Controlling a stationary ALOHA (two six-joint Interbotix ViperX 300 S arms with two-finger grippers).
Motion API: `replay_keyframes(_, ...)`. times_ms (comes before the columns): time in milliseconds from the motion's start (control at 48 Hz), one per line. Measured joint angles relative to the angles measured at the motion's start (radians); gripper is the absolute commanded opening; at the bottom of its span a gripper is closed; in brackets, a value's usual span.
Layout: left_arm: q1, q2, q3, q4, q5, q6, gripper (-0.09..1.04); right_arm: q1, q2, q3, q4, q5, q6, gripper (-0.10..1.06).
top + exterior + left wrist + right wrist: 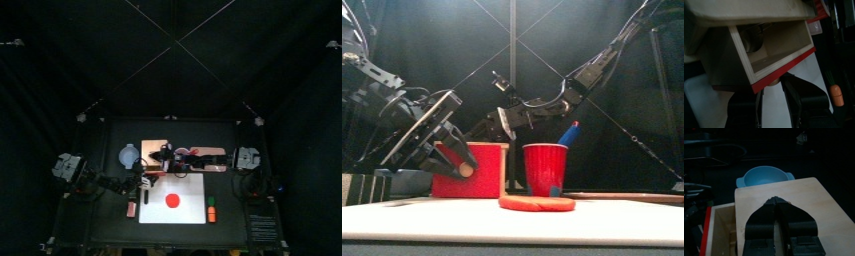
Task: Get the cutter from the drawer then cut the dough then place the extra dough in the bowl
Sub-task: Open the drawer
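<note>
The left gripper [774, 95] is clamped on the knob of the drawer [784, 45], which stands out of the wooden box [791, 190]. What looks like the cutter [751, 42] lies inside. The right gripper [775, 202], jaws together, rests on the box top. The dough [537, 203] lies on the cutting board [422, 225].

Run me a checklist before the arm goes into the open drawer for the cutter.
1. Drawer open: ok, it stands well out of the box.
2. Left gripper holding the drawer: ok, shut on its red front.
3. Right gripper steadying the box: ok, shut, tips on the box's top.
4. Cutter within reach: cannot tell; only a grey curved shape shows deep in the drawer.
5. Dough flat on the board: ok.
6. Bowl empty: ok.
</note>
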Motion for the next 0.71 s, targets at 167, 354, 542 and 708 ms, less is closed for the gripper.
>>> replay_keyframes(167, -0.017, 0.0, -0.008, -0.002, 0.015, 0.0, 0.57, -0.002, 0.002, -0.002, 0.0, 0.002, 0.0, 0.19)
replay_keyframes(354, -0.037, 0.0, -0.025, -0.003, 0.038, 0.0, 0.57, -0.002, 0.0, -0.002, 0.0, 0.003, 0.0, 0.19)
replay_keyframes(542, -0.054, 0.0, -0.028, -0.003, 0.051, 0.0, 0.57, -0.003, 0.0, -0.002, 0.0, 0.003, 0.002, 0.19)
replay_keyframes(708, -0.055, 0.0, -0.028, -0.008, 0.051, 0.0, 0.57, -0.003, 0.002, -0.002, 0.0, 0.003, 0.002, 0.19)
